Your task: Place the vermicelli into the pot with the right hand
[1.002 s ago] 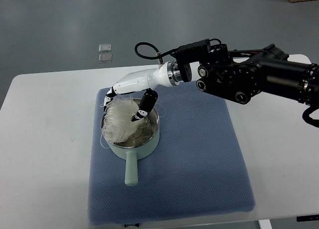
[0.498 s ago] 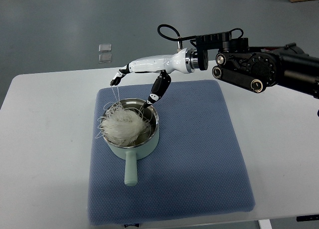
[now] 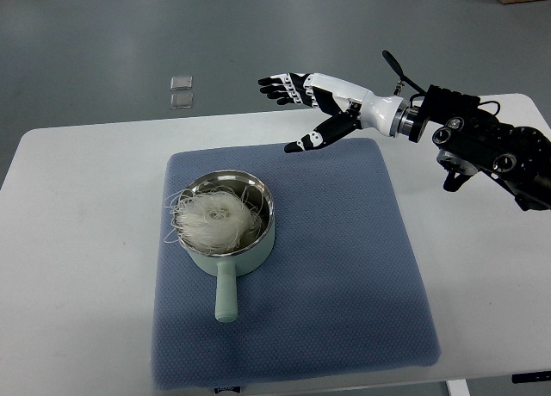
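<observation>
The right arm is cut off by the picture's right edge, and the blue mat (image 3: 344, 275) ends just above the bottom edge. One pot (image 3: 225, 241) stands on the mat on the white desk (image 3: 77, 241), handle toward the camera. It holds one white vermicelli (image 3: 213, 221) bundle, stray strands trailing over the rim. The right hand (image 3: 312, 103) hovers beyond the mat, fingers spread, holding nothing. Two small clear squares (image 3: 182, 92) lie on the floor.

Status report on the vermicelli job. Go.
Right hand open, empty, raised beyond the blue mat's far edge. Vermicelli in the pot, some strands over the rim. Left arm out of view. No obstruction.
</observation>
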Available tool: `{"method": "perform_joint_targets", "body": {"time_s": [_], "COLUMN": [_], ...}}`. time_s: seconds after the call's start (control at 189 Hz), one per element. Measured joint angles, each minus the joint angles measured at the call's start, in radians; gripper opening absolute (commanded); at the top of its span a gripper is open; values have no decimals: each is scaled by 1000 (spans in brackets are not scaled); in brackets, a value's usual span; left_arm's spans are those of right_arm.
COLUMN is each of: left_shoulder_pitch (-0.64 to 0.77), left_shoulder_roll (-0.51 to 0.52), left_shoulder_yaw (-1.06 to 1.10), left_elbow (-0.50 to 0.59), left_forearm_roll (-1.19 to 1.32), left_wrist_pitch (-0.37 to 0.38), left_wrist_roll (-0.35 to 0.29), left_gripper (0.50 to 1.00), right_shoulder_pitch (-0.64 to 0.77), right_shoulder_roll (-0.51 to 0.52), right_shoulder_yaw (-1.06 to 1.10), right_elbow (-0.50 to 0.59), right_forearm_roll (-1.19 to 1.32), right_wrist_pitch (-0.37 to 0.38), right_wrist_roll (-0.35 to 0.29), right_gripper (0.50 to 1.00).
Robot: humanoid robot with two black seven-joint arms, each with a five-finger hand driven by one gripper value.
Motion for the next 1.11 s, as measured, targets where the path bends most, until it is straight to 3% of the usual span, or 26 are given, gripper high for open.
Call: {"method": "perform_joint_targets", "body": {"time_s": [0.355, 0.567, 0.668, 1.113], "left_shoulder_pitch": [0, 0, 0, 0], "left_shoulder_roll": [0, 0, 0, 0], "left_shoulder_yaw": [0, 0, 0, 0], "left_elbow": [0, 0, 0, 0], "left_forearm_roll": [0, 0, 0, 0], "left_wrist_pitch": [0, 0, 0, 0], "left_wrist_roll": [0, 0, 0, 0], "left_gripper": [1000, 1000, 1000, 1000], "right_shoulder_pitch": [-194, -232, -235, -259], "right_shoulder_roll": [21, 24, 25, 51], "right_shoulder_yaw": [165, 166, 166, 168], "right_elbow": [-54, -67, -67, -68], "right_forearm_roll": [332, 663, 713, 718], "right_wrist_pitch": [-8, -52, -64, -60], "right_wrist_roll": [-18, -178, -221, -228], "right_gripper": [921, 924, 924, 924]}}
